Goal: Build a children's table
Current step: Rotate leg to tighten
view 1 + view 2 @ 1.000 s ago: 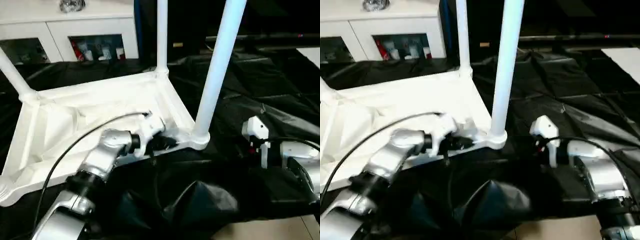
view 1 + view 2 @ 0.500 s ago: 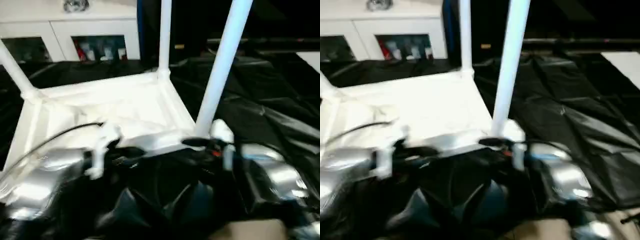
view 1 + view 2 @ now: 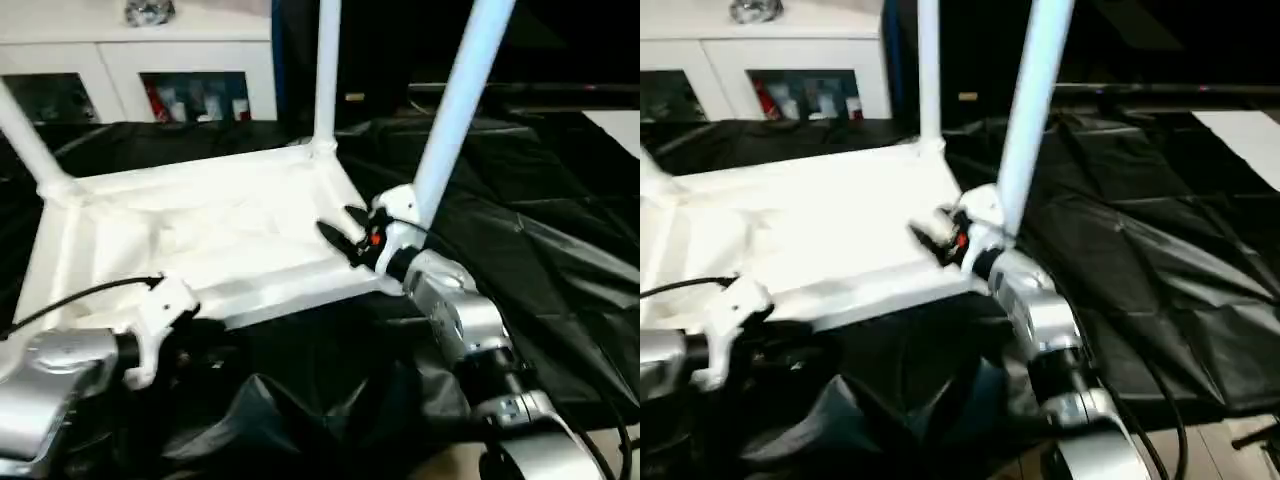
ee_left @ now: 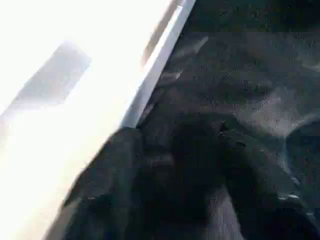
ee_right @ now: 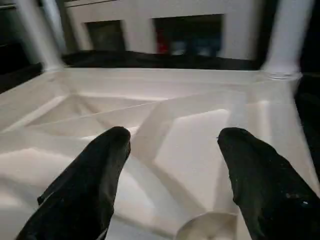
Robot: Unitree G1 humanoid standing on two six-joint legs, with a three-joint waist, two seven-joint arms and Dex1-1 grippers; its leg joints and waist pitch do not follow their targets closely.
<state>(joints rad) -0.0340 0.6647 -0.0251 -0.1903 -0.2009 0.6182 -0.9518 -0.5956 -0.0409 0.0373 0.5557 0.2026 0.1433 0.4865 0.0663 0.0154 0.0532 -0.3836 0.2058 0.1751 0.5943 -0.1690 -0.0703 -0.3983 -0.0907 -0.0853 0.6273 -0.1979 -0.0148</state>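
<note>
A: Where is the right claw [image 3: 340, 228]?
B: Spread wide, nothing between its fingers [image 5: 85, 187]. It sits over the tabletop's near right corner, just beside the nearest leg [image 3: 455, 110], which stands at two o'clock from it.

A: And the left claw [image 4: 175, 185]?
B: Parted too, empty, low over the black sheet [image 3: 540, 230] beside the tabletop's near edge, at about seven o'clock from the slab's middle.

A: The children's table itself?
B: The white tabletop [image 3: 200, 230] lies underside up, ribs showing, on the black-draped counter. Legs rise from the sockets: one [image 3: 325, 70] at the far right corner, another [image 3: 25, 140] at ten.

A: Behind?
B: A white glass-door cabinet [image 3: 150, 70].
</note>
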